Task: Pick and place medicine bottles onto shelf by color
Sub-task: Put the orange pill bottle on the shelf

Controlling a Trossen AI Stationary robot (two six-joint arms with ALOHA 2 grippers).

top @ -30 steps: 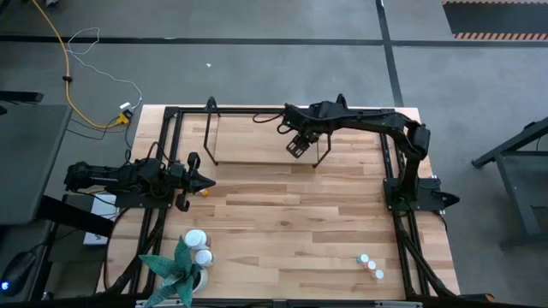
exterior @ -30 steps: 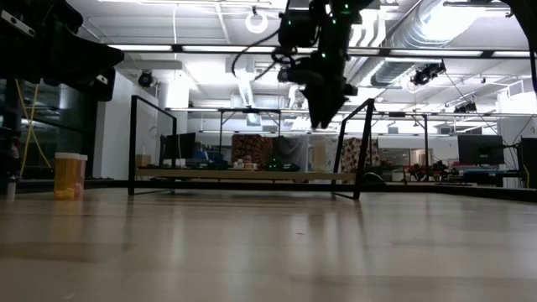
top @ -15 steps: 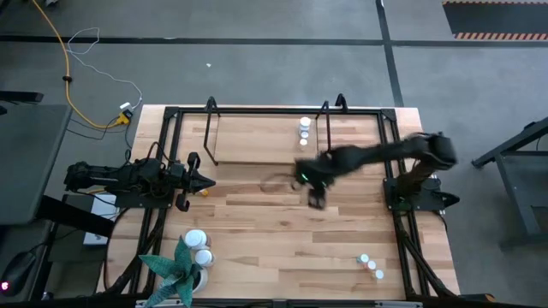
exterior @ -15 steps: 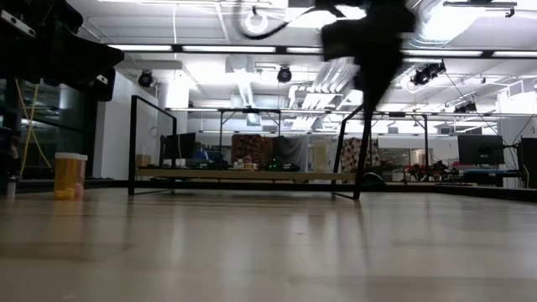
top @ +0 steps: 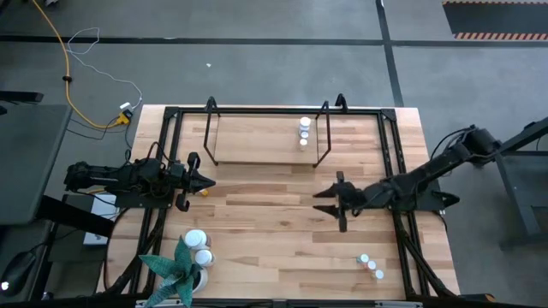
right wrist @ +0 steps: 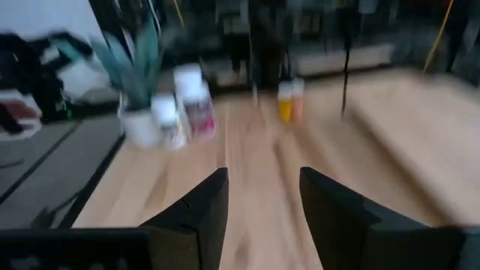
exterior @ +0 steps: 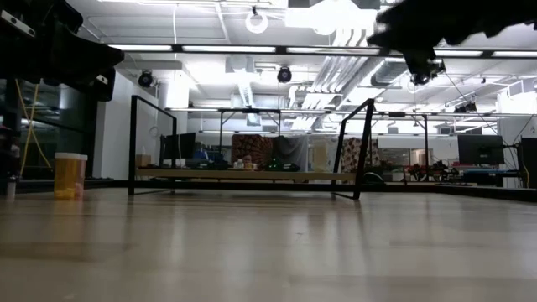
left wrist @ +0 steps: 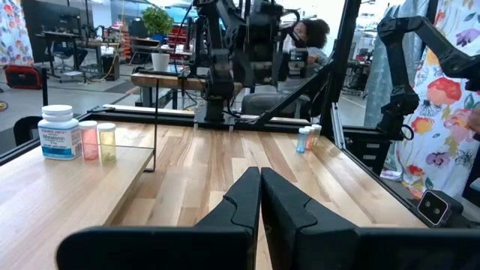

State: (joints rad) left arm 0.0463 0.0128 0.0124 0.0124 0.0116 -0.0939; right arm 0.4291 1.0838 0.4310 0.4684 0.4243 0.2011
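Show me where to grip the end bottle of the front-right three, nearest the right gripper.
Grip the end bottle by its upright body, from above. Its neighbours crowd it along the row, so probably set the right gripper, jaws open, across that line.

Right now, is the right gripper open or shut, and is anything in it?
Open and empty. In its wrist view the right gripper shows two fingers spread apart with bare table between them.
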